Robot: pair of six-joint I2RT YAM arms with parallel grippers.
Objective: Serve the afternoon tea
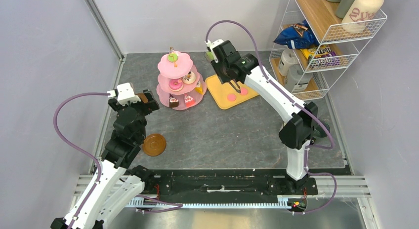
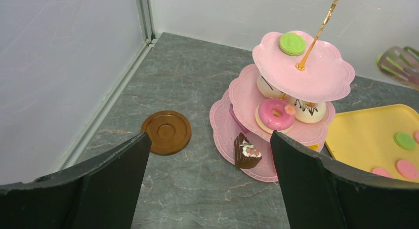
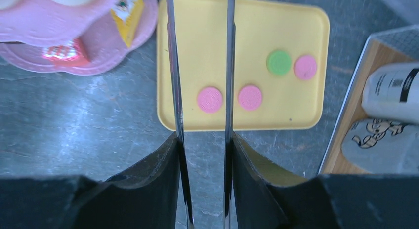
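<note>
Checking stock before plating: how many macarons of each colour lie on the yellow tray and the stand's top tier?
Pink macarons: 3, all on the yellow tray
Green macarons: 2, one on the tray, one on the top tier
Total: 5

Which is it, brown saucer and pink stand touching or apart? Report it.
Apart. Left wrist view shows bare table between the saucer and the bottom tier of the stand.
</note>
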